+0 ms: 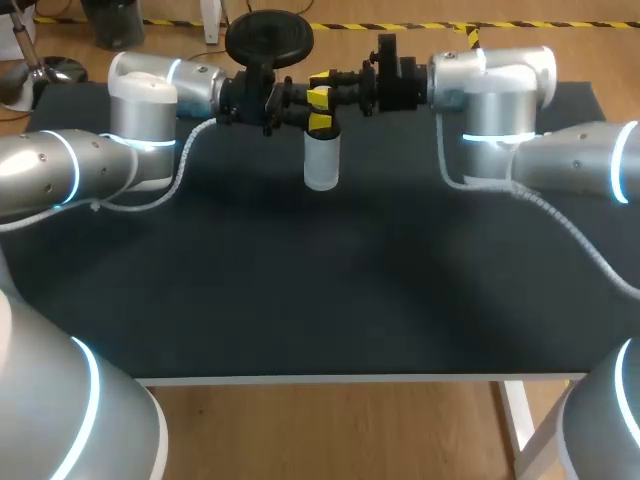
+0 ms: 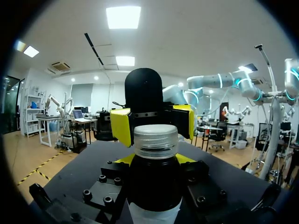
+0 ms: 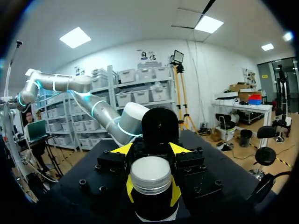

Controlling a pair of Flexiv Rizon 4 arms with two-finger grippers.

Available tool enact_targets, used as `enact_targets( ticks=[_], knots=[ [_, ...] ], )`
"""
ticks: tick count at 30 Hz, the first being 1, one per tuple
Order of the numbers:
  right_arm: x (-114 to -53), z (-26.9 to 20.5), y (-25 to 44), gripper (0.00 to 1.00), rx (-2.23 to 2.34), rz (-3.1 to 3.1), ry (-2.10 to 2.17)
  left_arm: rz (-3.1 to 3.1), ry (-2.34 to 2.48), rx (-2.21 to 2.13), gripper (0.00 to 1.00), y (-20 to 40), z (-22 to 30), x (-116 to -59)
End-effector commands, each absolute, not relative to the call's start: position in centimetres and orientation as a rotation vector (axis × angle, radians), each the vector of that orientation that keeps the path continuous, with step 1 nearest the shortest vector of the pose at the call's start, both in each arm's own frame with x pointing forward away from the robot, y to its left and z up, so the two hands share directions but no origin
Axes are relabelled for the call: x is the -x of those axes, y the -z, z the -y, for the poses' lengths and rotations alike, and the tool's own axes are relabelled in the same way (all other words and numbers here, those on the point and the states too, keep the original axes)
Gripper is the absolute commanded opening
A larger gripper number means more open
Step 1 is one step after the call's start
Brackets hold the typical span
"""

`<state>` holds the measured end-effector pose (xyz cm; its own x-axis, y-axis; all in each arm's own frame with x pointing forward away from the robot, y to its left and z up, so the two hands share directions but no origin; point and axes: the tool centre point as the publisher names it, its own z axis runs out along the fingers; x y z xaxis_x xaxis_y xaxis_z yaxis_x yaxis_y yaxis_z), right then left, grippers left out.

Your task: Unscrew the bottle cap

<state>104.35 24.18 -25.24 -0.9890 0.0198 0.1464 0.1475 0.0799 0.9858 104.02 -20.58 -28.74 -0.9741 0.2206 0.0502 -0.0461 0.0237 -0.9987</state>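
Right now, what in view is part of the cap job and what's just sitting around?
Job: bottle; cap; left gripper, on the bottle; right gripper, open around the cap.
Not the job: table; white cables along the arms.

Black tabletop (image 1: pixel 330 300) with white front edge

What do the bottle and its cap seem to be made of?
The cap is probably metal: silvery and matt, with a ribbed side; silver-coloured plastic is possible. The bottle is dark glass or plastic, cannot tell which; its lower part is white, perhaps a label.
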Motion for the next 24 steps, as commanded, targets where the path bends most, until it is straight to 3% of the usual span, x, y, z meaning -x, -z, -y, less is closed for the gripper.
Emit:
enact_targets(
  ticks=[1,24],
  knots=[
    [-104.5,-25.1,26.7,0.00,-0.226,1.980,1.874,2.098,-2.060,0.187,0.00,28.5,21.3,-104.3],
    [-102.6,-24.3,26.9,0.00,-0.521,1.697,1.698,2.098,-2.060,0.187,0.00,28.5,21.3,-104.3]
  ],
)
